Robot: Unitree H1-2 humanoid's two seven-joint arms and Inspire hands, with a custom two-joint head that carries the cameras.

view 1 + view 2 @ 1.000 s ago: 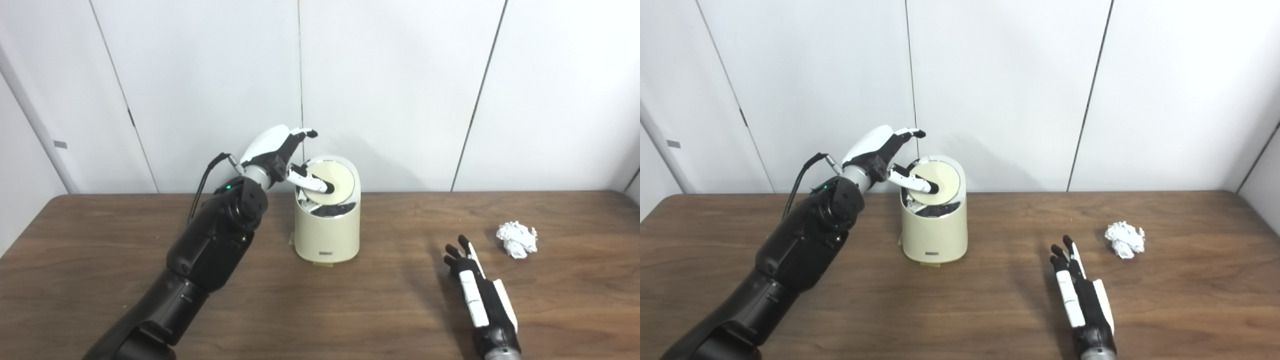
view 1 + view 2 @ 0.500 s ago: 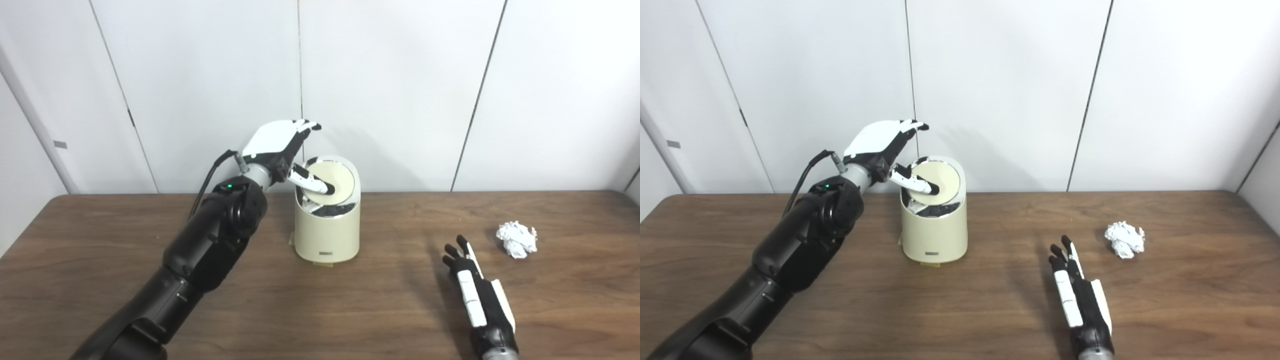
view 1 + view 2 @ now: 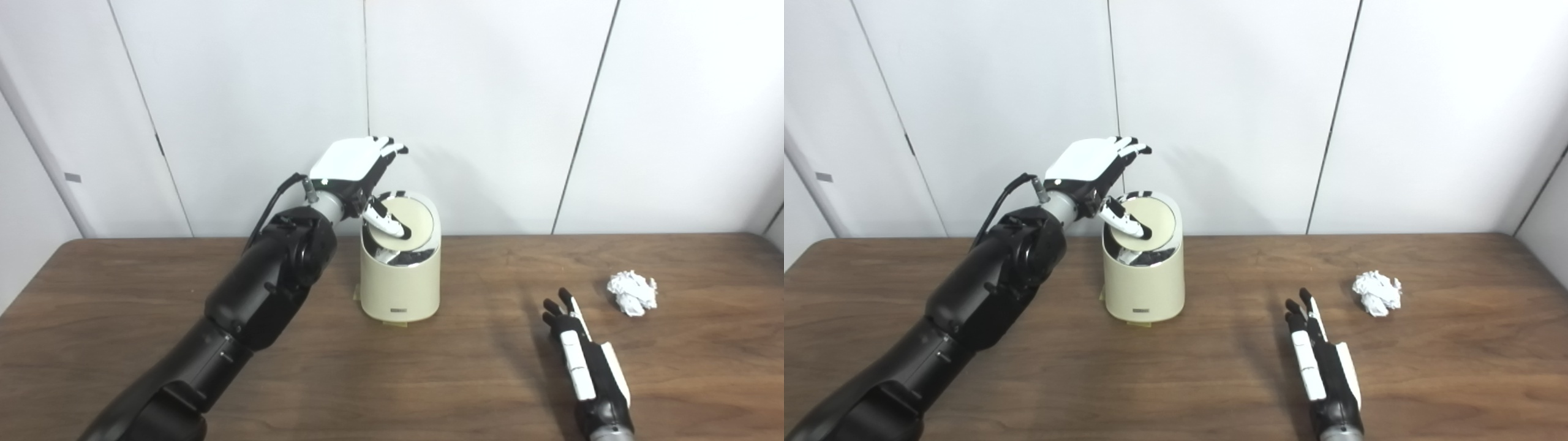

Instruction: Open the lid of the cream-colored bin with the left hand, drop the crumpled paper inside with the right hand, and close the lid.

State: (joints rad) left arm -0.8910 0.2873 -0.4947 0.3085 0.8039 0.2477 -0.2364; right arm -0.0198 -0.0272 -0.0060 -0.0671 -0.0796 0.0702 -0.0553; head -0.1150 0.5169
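At table centre stands the bin [image 3: 400, 278], lid [image 3: 409, 225] tilted up. Left hand [image 3: 358, 168] above it, fingers spread, thumb on lid. Right hand [image 3: 582, 361] flat on table [image 3: 122, 306], fingers released. Paper [image 3: 633, 293] far right, beyond right hand.

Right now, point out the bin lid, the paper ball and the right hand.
bin lid [image 3: 415, 220], left eye view, on its tilted cream disc.
paper ball [image 3: 632, 292], left eye view, on its middle.
right hand [image 3: 1323, 365], right eye view, on its back.
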